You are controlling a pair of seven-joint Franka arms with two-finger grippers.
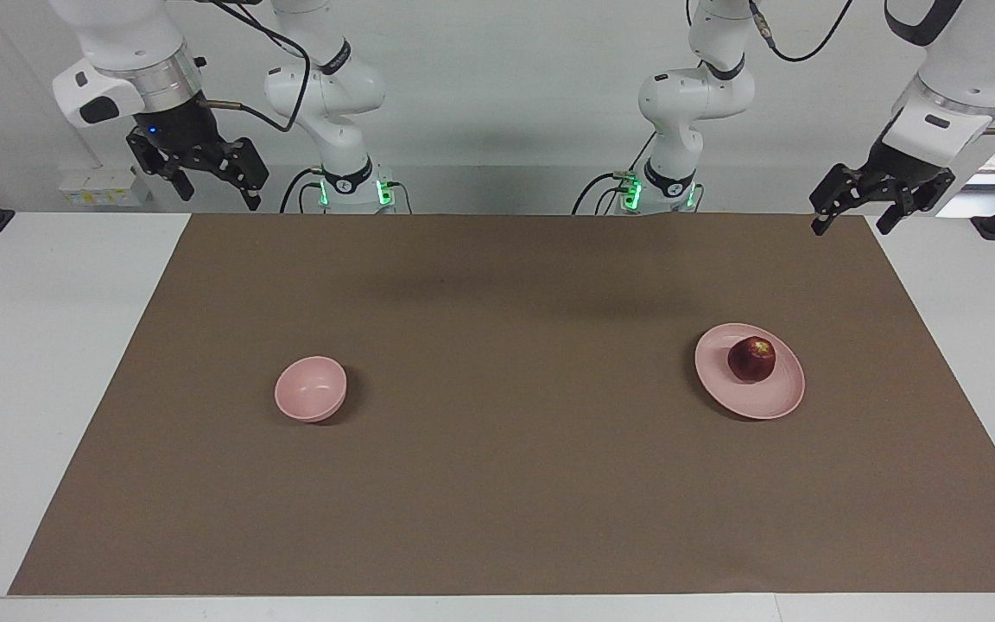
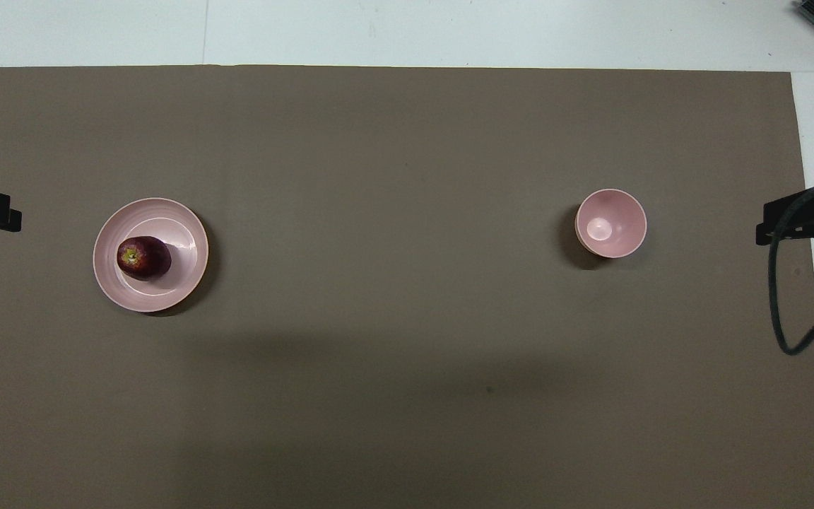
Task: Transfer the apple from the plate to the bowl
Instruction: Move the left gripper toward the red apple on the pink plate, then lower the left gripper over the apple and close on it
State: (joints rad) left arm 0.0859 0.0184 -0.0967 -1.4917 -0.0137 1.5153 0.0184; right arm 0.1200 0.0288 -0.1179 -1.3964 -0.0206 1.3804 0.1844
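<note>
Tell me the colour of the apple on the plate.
Dark red apple, yellowish around the stem; clearest in the overhead view.

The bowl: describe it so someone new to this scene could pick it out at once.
On the brown mat covering the table, look toward the right arm's end. The bowl sits there alone and empty. It is small, deep and pale pink, narrower than the flat pink plate at the left arm's end, which carries the apple.

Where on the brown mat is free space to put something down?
The wide stretch between the bowl and the plate is bare. The mat's strip farthest from the robots is also bare. The apple takes part of the plate. Nowhere is crowded.
</note>
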